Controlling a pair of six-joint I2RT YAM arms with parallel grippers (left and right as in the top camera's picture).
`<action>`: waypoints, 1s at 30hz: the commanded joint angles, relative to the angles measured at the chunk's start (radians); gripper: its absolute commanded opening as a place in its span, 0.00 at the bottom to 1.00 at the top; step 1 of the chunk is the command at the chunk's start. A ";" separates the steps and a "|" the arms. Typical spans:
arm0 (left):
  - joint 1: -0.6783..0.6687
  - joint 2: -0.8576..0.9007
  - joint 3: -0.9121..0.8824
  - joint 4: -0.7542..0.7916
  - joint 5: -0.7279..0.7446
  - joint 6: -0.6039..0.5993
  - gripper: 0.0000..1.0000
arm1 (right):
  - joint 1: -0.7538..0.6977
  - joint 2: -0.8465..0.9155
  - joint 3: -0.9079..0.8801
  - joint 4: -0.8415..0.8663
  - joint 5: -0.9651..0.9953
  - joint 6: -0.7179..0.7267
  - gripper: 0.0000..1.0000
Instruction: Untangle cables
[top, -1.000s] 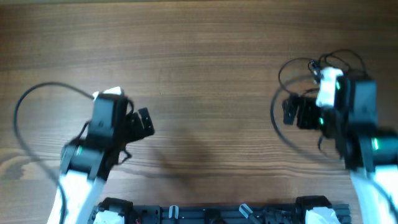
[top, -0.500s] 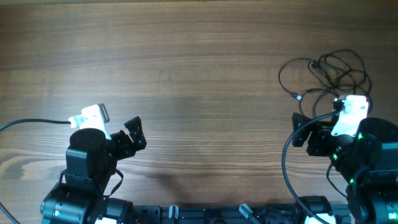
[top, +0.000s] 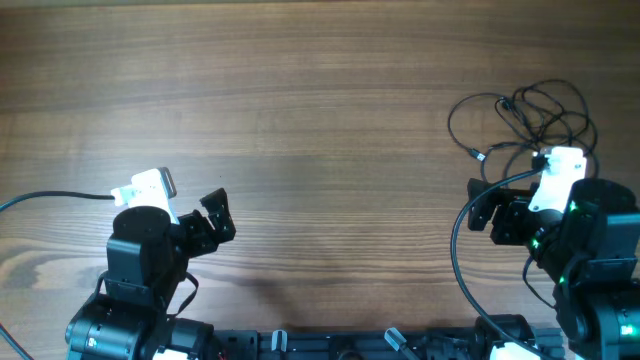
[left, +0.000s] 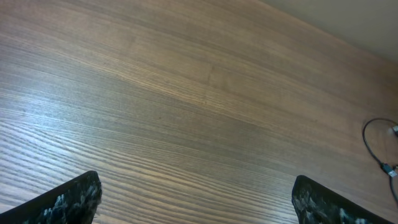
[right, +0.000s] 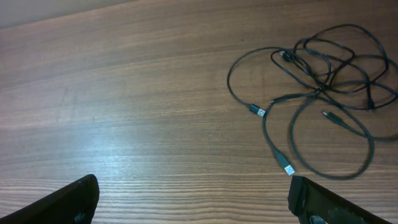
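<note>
The cables (right: 321, 89) lie in a loose clump at the far right of the table (top: 320, 120), just beyond the right end effector (top: 482, 208), which gapes wide and holds nothing. The left end effector (top: 218, 215) is equally open and empty, well apart from them. They look light, thin and limp, likely to drag along together. A free strand near a plug tip (right: 288, 169) seems a better hold than the knotted middle.

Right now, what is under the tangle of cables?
Only bare wooden table shows under the cables and through their loops. Where strands cross at the knot, the lower ones are hidden.
</note>
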 joint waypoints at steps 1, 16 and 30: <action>0.003 -0.002 -0.010 0.002 0.008 -0.013 1.00 | 0.003 -0.003 -0.005 -0.001 0.018 0.010 1.00; 0.003 -0.002 -0.010 0.002 0.008 -0.013 1.00 | 0.003 -0.278 -0.130 -0.008 0.018 0.010 1.00; 0.003 -0.002 -0.010 0.002 0.008 -0.013 1.00 | 0.003 -0.644 -0.587 0.518 -0.031 0.010 0.99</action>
